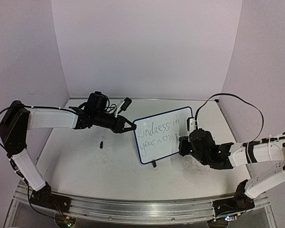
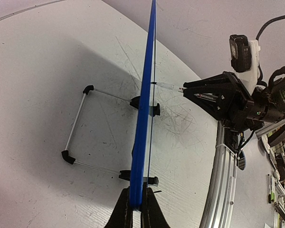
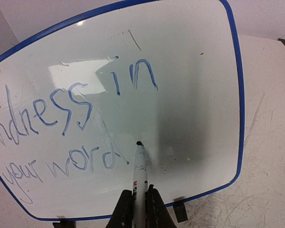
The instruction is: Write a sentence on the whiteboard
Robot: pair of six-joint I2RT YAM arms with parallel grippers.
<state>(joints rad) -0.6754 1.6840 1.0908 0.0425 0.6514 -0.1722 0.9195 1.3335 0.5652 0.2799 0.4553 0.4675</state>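
The whiteboard (image 1: 161,151) stands upright in mid-table, and it fills the right wrist view (image 3: 190,71). The sentence (image 1: 154,129) on it reads "ndness in" over "your word" in blue in the right wrist view (image 3: 61,114). My left gripper (image 1: 133,127) is shut on the board's left edge; the left wrist view shows the blue frame (image 2: 145,118) edge-on between my jaws (image 2: 141,192). My right gripper (image 1: 182,142) is shut on a white marker (image 3: 139,164). The marker's dark tip touches the board just right of "word".
A wire stand (image 2: 78,123) props the board from behind. A small black piece (image 1: 101,142) lies on the table left of the board. Grey scribbles (image 1: 197,166) mark the tabletop under my right arm. An aluminium rail (image 1: 133,206) runs along the near edge.
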